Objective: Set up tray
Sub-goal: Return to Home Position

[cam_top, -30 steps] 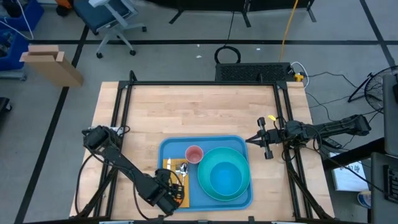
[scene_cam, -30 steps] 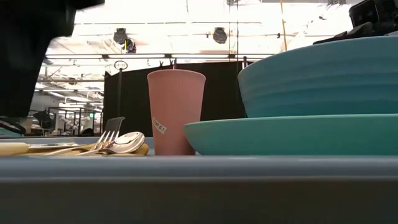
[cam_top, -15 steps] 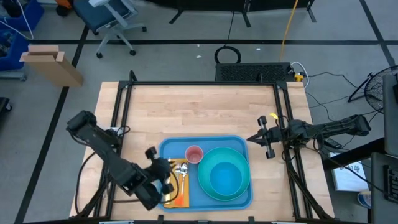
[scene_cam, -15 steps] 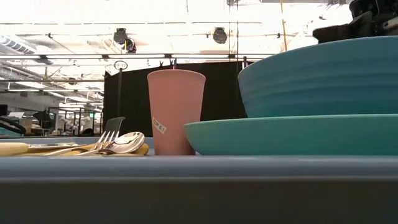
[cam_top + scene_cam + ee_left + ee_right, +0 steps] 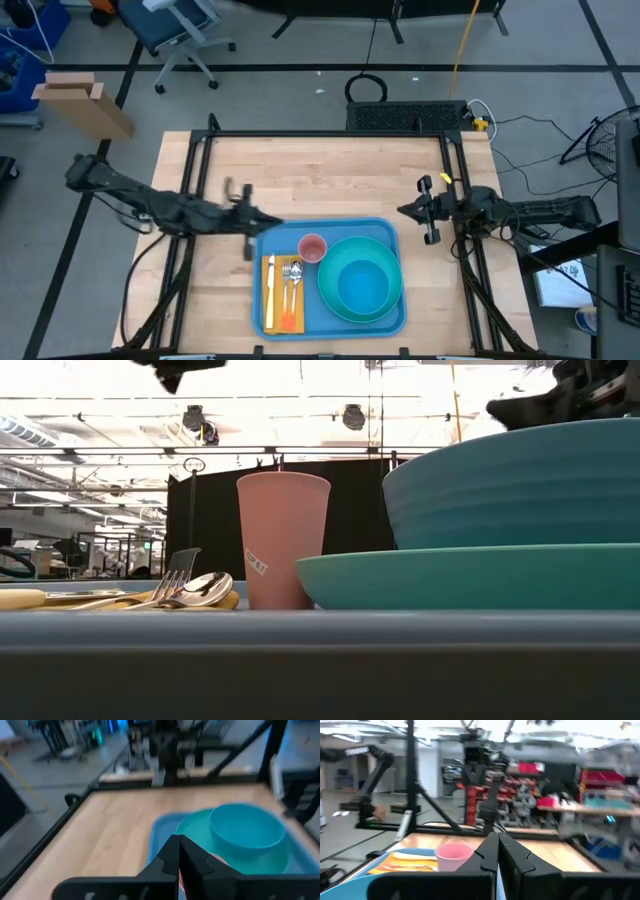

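The setting looks finished: the tray [image 5: 335,228], at the counter's [image 5: 320,170] near edge, carries a napkin [image 5: 285,320] with what seem to be three pieces of cutlery, a pink cup [image 5: 312,247] and a bowl [image 5: 362,285]. Only parking the arms is left. The left tool [image 5: 274,224], pinched closed and empty, hangs above the tray's far left corner. The right tool [image 5: 404,211], likewise closed and empty, sits just off its far right corner.

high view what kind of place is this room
Likely a robotics lab or workshop: a metal-framed wooden table on a taped grey floor, an office chair, and racks of red bins beyond.
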`<state>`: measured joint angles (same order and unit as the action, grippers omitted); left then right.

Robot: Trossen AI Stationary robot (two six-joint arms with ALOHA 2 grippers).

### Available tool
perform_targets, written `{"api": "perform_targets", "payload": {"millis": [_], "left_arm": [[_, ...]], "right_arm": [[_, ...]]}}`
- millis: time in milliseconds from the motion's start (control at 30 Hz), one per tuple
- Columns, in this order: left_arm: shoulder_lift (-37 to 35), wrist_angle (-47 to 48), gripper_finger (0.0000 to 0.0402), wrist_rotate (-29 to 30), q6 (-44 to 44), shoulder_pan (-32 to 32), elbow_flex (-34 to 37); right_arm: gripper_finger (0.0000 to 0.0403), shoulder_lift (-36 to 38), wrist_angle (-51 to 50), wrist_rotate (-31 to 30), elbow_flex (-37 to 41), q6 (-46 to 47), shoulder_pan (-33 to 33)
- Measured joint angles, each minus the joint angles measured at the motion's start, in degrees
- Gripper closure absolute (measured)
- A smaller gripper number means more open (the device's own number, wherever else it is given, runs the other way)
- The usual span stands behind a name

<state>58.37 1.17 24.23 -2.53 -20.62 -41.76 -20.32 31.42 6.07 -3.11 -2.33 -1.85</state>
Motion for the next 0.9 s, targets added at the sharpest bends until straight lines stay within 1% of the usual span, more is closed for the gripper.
{"api": "perform_targets", "payload": {"millis": [67,133,200,267,333,467,600,667,800,900], "left_arm": [[-7.1,-4.3,0.0400,-0.2,-0.2,-0.3,6.5],[-13.6,-6.3,0.0400,0.0,-0.7,-1.2,11.9],[-18.7,-8.2,0.0400,2.0,-0.8,-2.4,15.6],[-22.6,-8.7,0.0400,4.6,-0.7,-3.7,18.6],[-25.0,-9.0,0.0400,7.1,-0.7,-4.5,21.2],[-27.1,-10.4,0.0401,12.2,-0.4,-5.4,26.1],[-27.8,-14.6,0.0401,14.0,1.7,-6.5,30.0],[-27.8,-15.5,0.0401,15.9,2.6,-7.4,31.9],[-27.9,-18.1,0.0401,18.9,2.6,-9.4,34.6],[-28.5,-18.5,0.0401,21.2,2.6,-11.5,36.3]], "right_arm": [[0.0403,0.4,-1.6,0.3,0.0,2.7,-2.2],[0.0403,0.9,-3.2,3.6,0.0,4.7,-4.2],[0.0403,1.5,-4.2,6.6,0.0,6.5,-5.4],[0.0403,2.0,-4.3,7.6,0.0,7.5,-5.8],[0.0403,2.7,-4.2,7.7,0.0,7.6,-5.5],[0.0403,4.1,-4.1,7.6,0.0,7.7,-4.3],[0.0403,5.0,-4.6,7.5,0.0,8.4,-2.5],[0.0403,5.5,-4.5,7.2,0.0,8.7,-1.5],[0.0403,7.8,-6.2,1.6,0.0,8.1,0.6],[0.0403,10.6,-9.0,1.1,0.0,6.6,2.0]]}}
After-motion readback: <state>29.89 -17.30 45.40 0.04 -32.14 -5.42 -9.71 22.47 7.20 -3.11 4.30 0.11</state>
